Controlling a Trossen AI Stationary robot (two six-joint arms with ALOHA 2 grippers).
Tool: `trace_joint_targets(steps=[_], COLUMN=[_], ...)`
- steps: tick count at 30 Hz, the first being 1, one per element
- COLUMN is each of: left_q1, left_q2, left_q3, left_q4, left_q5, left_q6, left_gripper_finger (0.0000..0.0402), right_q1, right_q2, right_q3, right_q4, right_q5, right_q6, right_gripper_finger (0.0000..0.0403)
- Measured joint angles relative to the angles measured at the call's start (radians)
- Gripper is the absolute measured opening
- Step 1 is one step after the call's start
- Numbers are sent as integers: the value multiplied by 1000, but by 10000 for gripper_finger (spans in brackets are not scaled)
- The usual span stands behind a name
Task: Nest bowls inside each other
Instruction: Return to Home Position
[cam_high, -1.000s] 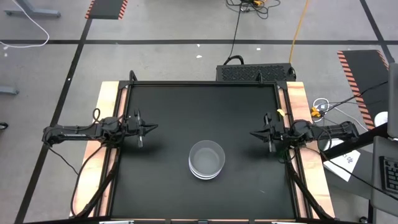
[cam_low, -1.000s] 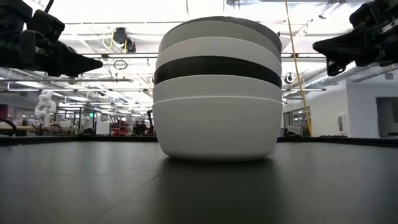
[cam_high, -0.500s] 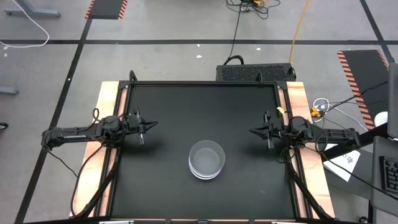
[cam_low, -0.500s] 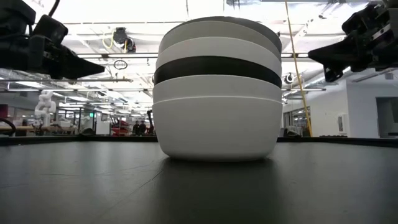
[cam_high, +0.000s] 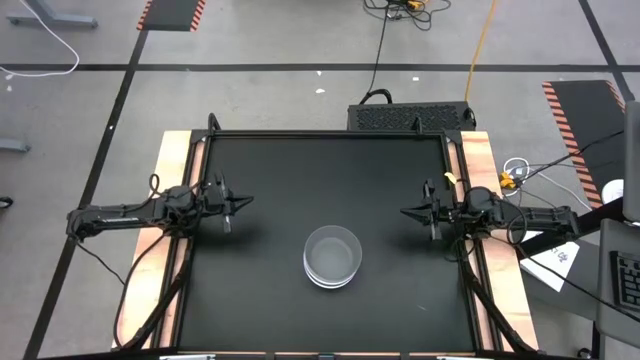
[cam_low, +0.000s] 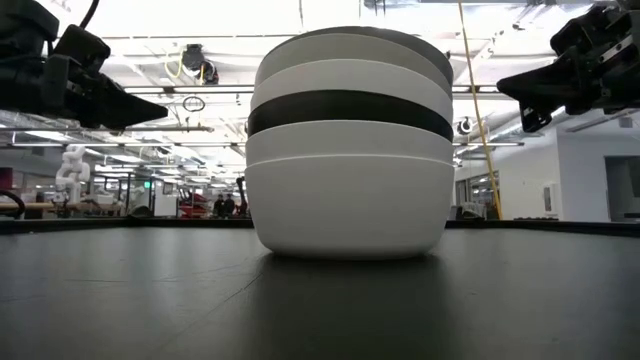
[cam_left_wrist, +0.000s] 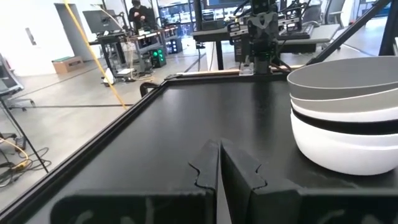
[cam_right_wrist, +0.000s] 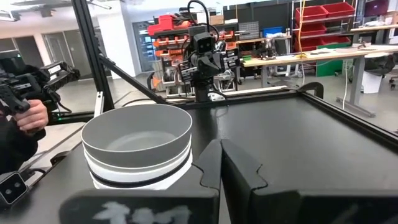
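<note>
The bowls stand nested in one stack (cam_high: 332, 256) on the black table, a little toward its near edge from the middle. In the low view the stack (cam_low: 350, 140) rests on its white bottom bowl, with a black band between white ones and a grey bowl on top. My left gripper (cam_high: 246, 201) hovers shut near the table's left edge, above the surface; its fingers (cam_left_wrist: 219, 163) meet, with the stack (cam_left_wrist: 348, 115) off to one side. My right gripper (cam_high: 405, 212) hovers shut near the right edge; the stack (cam_right_wrist: 138, 146) shows ahead of it.
The table (cam_high: 270, 160) has a raised black frame and wooden side rails. A dark box (cam_high: 410, 116) sits behind its far edge. A person's hand holding a device (cam_right_wrist: 28, 102) shows beyond the table in the right wrist view. Bare tabletop lies all round the stack.
My right gripper has drawn slightly toward the table's middle and dipped a little in the first half second, then kept still. My left gripper has shifted slightly as well. The stack has not moved.
</note>
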Motion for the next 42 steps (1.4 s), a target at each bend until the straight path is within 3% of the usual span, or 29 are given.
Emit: trace_joint_targets(steps=[42], left_q1=[0], left_q2=[1], left_q3=[-3], left_q4=[49], left_q5=[-6], left_q6=[-54], left_gripper_finger=[21], right_q1=[1], right_q2=[0], right_q3=[0], right_q4=[8], right_q5=[-2], right_q6=[49], right_gripper_finger=[0])
